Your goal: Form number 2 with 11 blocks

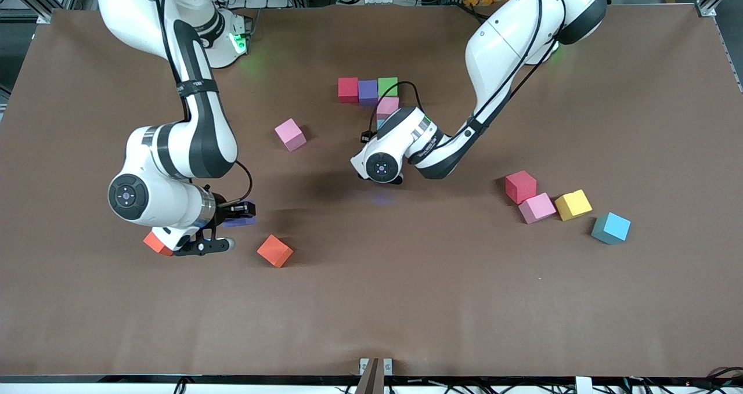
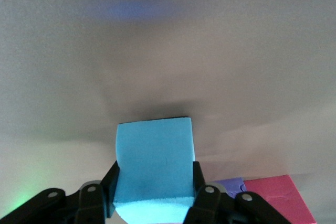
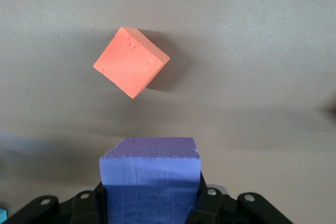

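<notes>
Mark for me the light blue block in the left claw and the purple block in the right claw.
light blue block (image 2: 153, 163): left wrist view, middle of its visible face.
purple block (image 3: 150, 179): right wrist view, middle of its front face.

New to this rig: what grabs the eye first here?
Both grippers hold a cube: the left gripper is shut on a light blue block by the started digit, a red-purple-green row with a pink cube below. The right gripper clamps a purple block near an orange block.
</notes>
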You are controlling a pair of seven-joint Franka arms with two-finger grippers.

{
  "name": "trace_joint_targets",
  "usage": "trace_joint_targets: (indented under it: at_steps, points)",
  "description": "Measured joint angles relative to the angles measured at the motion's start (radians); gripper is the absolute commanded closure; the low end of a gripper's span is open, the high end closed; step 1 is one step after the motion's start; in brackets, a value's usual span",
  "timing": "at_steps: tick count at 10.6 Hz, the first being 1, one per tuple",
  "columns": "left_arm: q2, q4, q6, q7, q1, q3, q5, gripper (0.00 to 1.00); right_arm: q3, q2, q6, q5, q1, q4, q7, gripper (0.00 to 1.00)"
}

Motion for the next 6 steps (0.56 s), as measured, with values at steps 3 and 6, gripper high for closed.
trace_joint_targets:
  at_steps: [3, 6]
  points:
    - [0.000, 0.000, -0.002, 0.000, -0.014, 0.001, 0.000, 1.00, 0.000, 0.000, 0.000, 0.000, 0.000, -0.001, 0.000, 0.78]
    - [0.000, 0.000, -0.002, 0.000, -0.023, 0.002, 0.000, 0.95, 0.000, 0.000, 0.000, 0.003, 0.000, -0.002, 0.000, 0.78]
